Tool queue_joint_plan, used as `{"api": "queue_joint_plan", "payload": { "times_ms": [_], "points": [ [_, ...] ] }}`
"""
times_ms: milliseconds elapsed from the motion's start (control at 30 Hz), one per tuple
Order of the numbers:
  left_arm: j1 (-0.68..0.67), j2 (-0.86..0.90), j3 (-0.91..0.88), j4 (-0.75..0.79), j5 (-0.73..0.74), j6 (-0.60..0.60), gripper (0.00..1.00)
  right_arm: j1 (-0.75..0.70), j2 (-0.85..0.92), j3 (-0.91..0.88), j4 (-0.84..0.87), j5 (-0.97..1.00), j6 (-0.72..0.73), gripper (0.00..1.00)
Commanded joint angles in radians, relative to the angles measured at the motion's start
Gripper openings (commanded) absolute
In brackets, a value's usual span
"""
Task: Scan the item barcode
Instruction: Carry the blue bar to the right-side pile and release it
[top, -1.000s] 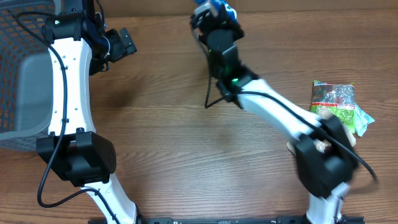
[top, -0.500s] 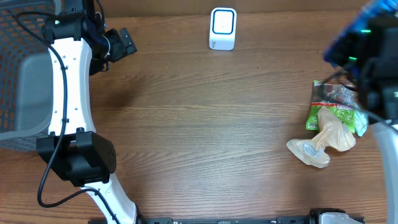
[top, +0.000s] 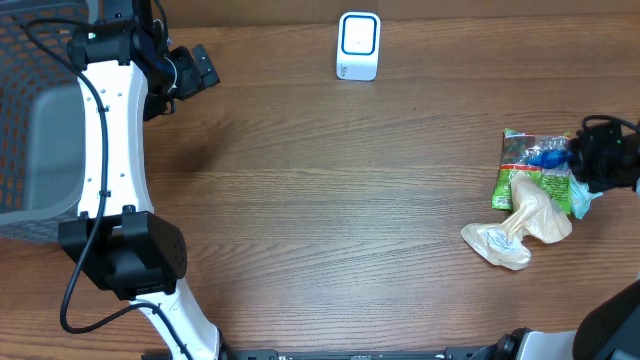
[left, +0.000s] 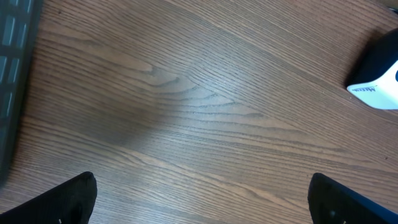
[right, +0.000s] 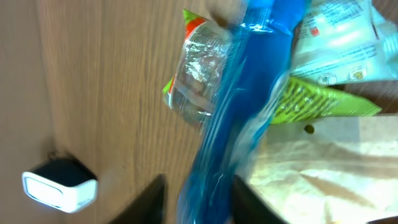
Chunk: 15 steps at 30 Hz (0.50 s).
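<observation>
Right gripper (right: 196, 202): jaws flank blue packet (right: 242, 106); clamped or loose, cannot tell. Packet sits over green bag (right: 323, 106), right edge of overhead view, well apart from scanner (top: 358, 45), probably being piled aside. Left gripper (left: 205, 202) spread wide, idle.

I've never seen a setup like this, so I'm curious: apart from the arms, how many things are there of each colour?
green packet: 1
blue packets: 2
beige packet: 1
white scanner: 1
grey basket: 1
Total: 6
</observation>
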Motion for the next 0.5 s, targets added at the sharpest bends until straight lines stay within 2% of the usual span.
{"api": "queue_joint_plan", "payload": {
  "times_ms": [0, 67, 167, 333, 467],
  "points": [
    [-0.003, 0.003, -0.003, 0.0, 0.003, 0.022, 1.0, -0.008, -0.018, 0.01, 0.016, -0.064, 0.021, 0.55],
    [-0.003, 0.003, -0.003, 0.0, 0.004, 0.022, 1.0, -0.008, -0.018, 0.01, 0.027, -0.081, 0.002, 0.68],
    [-0.003, 0.003, -0.003, 0.0, 0.004, 0.022, 1.0, -0.008, -0.019, 0.011, 0.078, -0.21, -0.058, 1.0],
    [-0.003, 0.003, -0.003, 0.0, 0.004, 0.022, 1.0, 0.007, -0.055, 0.025, 0.2, -0.547, -0.145, 1.0],
    [-0.003, 0.003, -0.003, 0.0, 0.003, 0.022, 1.0, 0.054, -0.138, 0.068, 0.179, -0.555, -0.253, 1.0]
  ]
}}
